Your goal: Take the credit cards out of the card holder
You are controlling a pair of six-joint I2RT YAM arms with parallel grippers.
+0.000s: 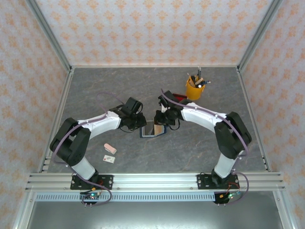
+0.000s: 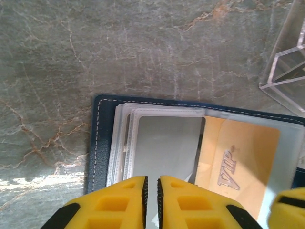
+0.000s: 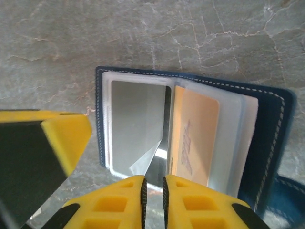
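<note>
The card holder (image 1: 153, 130) lies open on the table, navy with clear sleeves (image 2: 102, 143) (image 3: 271, 124). A grey credit card (image 2: 167, 143) (image 3: 136, 119) and a tan-orange one marked VIP (image 2: 238, 162) (image 3: 195, 138) sit in its sleeves. My left gripper (image 2: 151, 183) (image 1: 139, 122) hovers at the holder's left edge over the grey card. Its jaws stand a narrow slit apart, and what lies between them is hidden. My right gripper (image 3: 153, 183) (image 1: 161, 121) is almost shut right beside the left one. A thin shiny flap lies by the grey card; sleeve or card, I cannot tell.
A clear tray (image 2: 286, 71) (image 1: 177, 98) stands just beyond the holder, and a yellow cup of pens (image 1: 195, 88) behind it. A pink block (image 1: 109, 149) and a small white card (image 1: 109, 159) lie at the near left. The two grippers nearly touch over the holder.
</note>
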